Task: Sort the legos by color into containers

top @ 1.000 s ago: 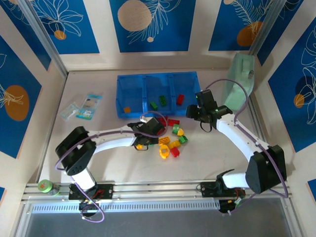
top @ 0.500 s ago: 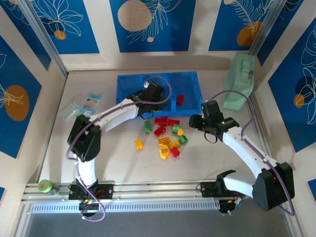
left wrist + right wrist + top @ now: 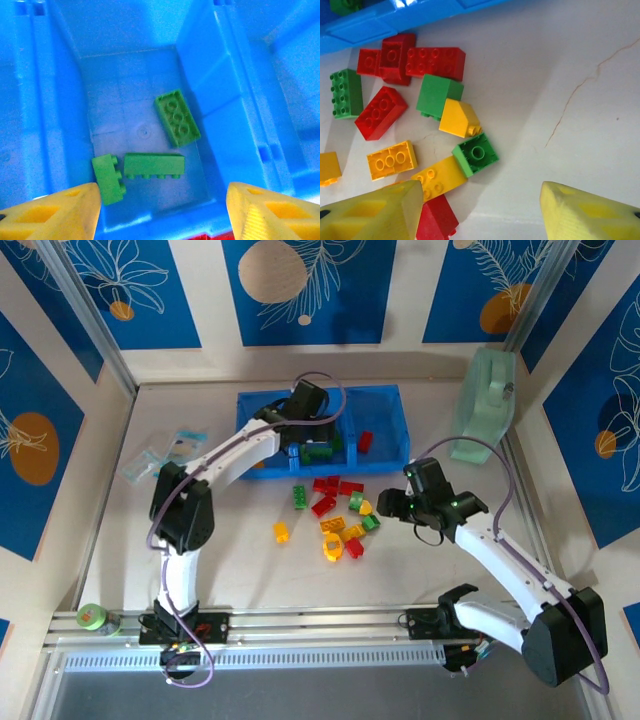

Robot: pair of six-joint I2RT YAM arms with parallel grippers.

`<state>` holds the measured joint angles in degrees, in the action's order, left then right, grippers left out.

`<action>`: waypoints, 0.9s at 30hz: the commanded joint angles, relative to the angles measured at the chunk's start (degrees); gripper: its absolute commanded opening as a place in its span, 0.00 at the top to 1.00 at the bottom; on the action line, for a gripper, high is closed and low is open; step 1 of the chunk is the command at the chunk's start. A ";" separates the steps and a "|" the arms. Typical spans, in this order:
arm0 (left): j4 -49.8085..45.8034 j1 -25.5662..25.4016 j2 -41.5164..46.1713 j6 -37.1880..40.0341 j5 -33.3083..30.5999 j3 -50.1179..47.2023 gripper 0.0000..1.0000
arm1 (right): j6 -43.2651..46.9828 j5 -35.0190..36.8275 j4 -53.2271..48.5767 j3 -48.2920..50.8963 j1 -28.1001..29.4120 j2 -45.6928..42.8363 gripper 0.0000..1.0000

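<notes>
Sorting looks barely begun: on the surface (image 3: 250,570), roughly a dozen legos (image 3: 442,95) lie loose before the blue tray (image 3: 390,400). The left tool (image 3: 162,202) hangs apart and empty over three green bricks (image 3: 154,165) in the middle compartment, and the right tool (image 3: 480,212) gapes above the pile.

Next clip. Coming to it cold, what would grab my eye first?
The bright blue tray at the back of the table stands out first. The left gripper is open above its middle compartment, where three green bricks lie. Next comes the loose heap of red, green and yellow bricks on the table in front of the tray, with the right gripper open just to its right.
</notes>
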<state>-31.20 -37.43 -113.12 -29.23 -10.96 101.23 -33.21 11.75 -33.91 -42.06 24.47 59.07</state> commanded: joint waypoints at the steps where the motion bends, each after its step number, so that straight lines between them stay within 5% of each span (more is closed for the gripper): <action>1: 2.39 -1.13 9.41 2.16 -1.01 -5.37 0.33 | 0.59 -1.87 -1.77 1.18 0.92 0.84 0.36; 15: 11.20 -1.93 39.19 -2.37 -2.44 -48.52 0.30 | 3.29 -0.69 -2.82 -4.25 6.76 12.90 0.35; 27: 15.01 -1.93 48.96 -8.05 -0.77 -65.87 0.30 | 1.84 2.10 -2.83 -8.81 9.41 25.75 0.36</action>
<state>-18.96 -39.18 -65.32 -34.98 -12.25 37.15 -30.92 12.99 -36.03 -48.90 33.12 83.00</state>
